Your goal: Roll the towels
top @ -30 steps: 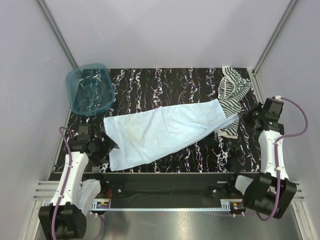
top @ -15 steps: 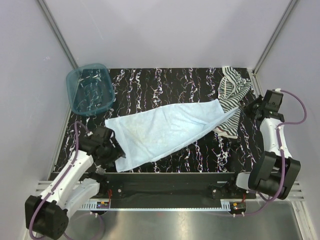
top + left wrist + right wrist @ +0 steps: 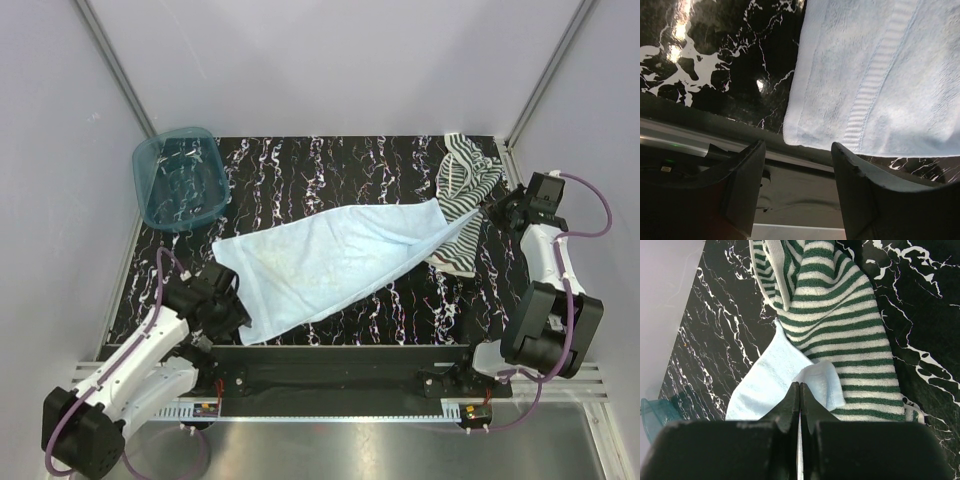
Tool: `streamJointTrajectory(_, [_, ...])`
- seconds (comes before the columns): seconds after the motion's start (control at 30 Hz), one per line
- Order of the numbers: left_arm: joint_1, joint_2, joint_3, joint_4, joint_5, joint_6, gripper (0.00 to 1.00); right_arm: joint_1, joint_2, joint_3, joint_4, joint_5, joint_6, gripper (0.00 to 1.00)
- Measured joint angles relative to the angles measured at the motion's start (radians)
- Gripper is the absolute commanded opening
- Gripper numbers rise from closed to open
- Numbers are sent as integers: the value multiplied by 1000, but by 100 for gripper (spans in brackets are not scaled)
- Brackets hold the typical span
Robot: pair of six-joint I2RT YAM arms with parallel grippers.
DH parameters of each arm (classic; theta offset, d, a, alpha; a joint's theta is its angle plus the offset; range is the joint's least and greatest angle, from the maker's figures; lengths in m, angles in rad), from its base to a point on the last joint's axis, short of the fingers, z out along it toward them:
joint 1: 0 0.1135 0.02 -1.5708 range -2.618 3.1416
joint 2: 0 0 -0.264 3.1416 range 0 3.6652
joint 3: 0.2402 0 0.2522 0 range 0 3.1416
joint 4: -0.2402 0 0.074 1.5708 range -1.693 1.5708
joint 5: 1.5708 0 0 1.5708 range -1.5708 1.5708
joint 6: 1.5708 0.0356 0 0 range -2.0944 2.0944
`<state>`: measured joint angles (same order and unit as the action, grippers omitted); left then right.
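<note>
My right gripper (image 3: 799, 387) has its jaws pressed together, pinching a corner of the pale blue towel (image 3: 765, 385); in the wrist view the cloth bunches into a small fold right at the tips, and that fold lies over the edge of the striped towel (image 3: 835, 325). From above, the right gripper (image 3: 490, 210) sits at the right side of the table (image 3: 340, 160), beside the striped towel; the pale blue towel (image 3: 330, 265) narrows to a point where it meets the jaws.

My left gripper (image 3: 797, 146) has its jaws spread, with nothing clamped between them; the near left corner of the pale blue towel (image 3: 880, 75) lies flat just beyond the tips, in line with the gap; whether the right-hand finger touches the towel's hem I cannot tell. The overhead view puts the left gripper (image 3: 232, 312) at the table's near edge, beside that corner.

The pale blue towel is unrolled, stretched slantwise across the black marbled top, wide at the near left and tapering toward the far right. The striped towel (image 3: 465, 180) is a crumpled heap, also unrolled, in the far right corner. A teal basket (image 3: 180, 178) stands in the far left corner, apart from both towels.
</note>
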<state>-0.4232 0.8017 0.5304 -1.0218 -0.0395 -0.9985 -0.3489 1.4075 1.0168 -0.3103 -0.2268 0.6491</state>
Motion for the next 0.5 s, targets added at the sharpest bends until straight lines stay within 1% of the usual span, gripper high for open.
streamJointTrajectory(0.17, [-56,16,-14,14,-2,-33,60,0,9,2,6,0,-2,0])
streamJointTrajectory(0.3, [-113,27,-58,39,-2,-78,60,0,24,4,9,0,-2,0])
streamJointTrajectory(0.5, [-141,30,-69,53,-14,-112,59,0,32,4,11,0,-6,0])
